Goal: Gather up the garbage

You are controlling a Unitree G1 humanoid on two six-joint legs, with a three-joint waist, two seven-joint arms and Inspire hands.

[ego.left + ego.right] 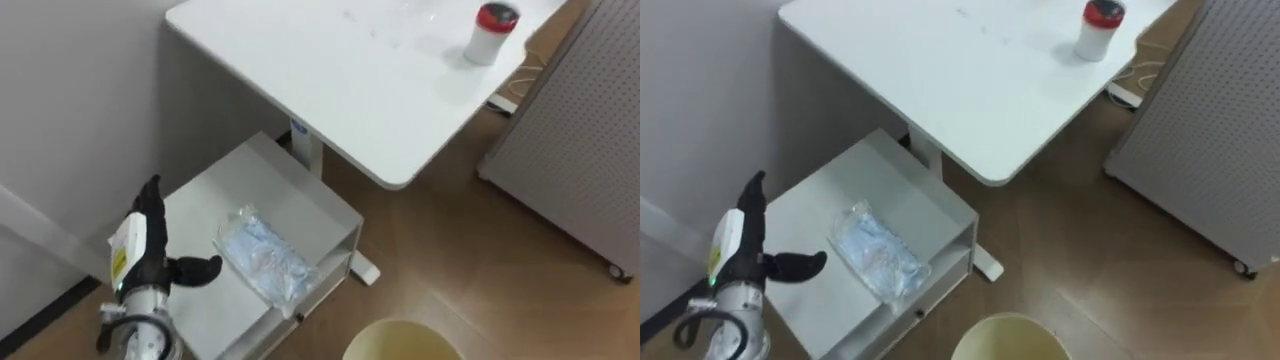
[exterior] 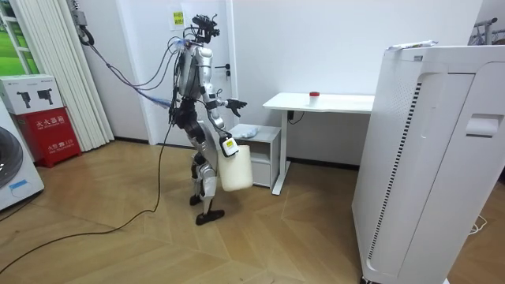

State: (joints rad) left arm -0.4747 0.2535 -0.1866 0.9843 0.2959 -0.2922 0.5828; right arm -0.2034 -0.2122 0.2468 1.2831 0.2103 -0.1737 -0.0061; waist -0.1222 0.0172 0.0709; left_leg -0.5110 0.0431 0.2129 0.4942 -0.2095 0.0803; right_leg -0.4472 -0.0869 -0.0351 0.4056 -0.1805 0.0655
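A crumpled clear plastic bag with bluish contents lies on top of a low white cabinet. My left hand is raised just left of the bag, apart from it, open with fingers straight and thumb pointing at the bag. In the room view my right hand hangs low, shut on the rim of a cream waste bin. The bin's round rim shows at the bottom of the eye views.
A white desk stands over the cabinet's far side, with a red-capped white container on it. A grey perforated panel on castors stands to the right. A tall white appliance fills the room view's right.
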